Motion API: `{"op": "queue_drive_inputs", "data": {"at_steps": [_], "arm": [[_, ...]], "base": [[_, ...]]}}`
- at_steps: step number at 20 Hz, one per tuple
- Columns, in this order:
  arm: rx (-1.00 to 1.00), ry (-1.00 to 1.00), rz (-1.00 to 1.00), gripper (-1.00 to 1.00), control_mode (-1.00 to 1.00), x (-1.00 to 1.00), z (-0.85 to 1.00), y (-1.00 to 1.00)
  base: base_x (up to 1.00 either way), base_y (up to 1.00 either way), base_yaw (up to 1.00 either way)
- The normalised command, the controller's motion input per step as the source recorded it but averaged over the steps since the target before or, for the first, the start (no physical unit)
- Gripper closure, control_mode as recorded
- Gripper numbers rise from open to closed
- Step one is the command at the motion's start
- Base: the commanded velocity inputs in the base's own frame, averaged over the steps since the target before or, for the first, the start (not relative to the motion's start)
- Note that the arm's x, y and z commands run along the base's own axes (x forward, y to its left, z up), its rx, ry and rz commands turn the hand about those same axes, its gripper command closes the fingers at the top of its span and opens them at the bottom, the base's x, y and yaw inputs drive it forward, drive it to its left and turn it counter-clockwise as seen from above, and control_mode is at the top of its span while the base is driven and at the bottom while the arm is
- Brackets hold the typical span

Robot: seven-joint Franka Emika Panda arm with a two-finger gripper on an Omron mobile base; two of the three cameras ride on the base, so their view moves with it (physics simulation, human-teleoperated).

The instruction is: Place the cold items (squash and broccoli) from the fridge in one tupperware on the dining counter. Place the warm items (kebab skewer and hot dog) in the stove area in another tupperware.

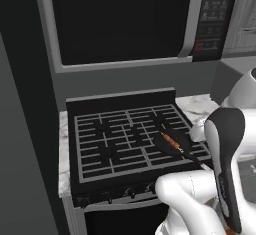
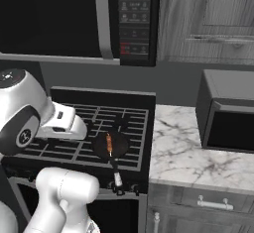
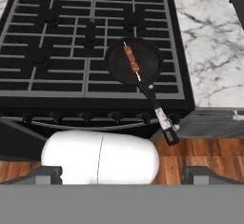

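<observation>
One stove point(image 3: 57, 42) with one dark frying pan point(image 3: 119, 66) on its grate at about 4 o'clock. One kebab skewer point(image 3: 132, 61) lies in the pan. One microwave point(image 2: 74, 14) hangs above; one toaster oven point(image 2: 228, 110) sits on the marble tabletop point(image 2: 183, 147).

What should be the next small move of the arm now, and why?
Probably lower the open gripper toward the kebab skewer. The skewer lies in the dark pan on the stove, right front burner, untouched. The hand is well above and in front of it, holding nothing.
</observation>
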Motion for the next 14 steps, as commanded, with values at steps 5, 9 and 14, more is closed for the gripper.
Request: {"op": "queue_drive_inputs", "data": {"at_steps": [5, 9, 14], "arm": [[0.00, 0.01, 0.06, -1.00, -1.00, 0.46, -0.56, -0.01], [0.00, 0.00, 0.04, -1.00, -1.00, 0.69, -0.24, 0.00], [-0.04, 0.10, 0.01, -1.00, -1.00, 0.43, -0.41, -0.10]], "base": [[0.00, 0.00, 0.00], [0.00, 0.00, 0.00], [0.00, 0.00, 0.00]]}}
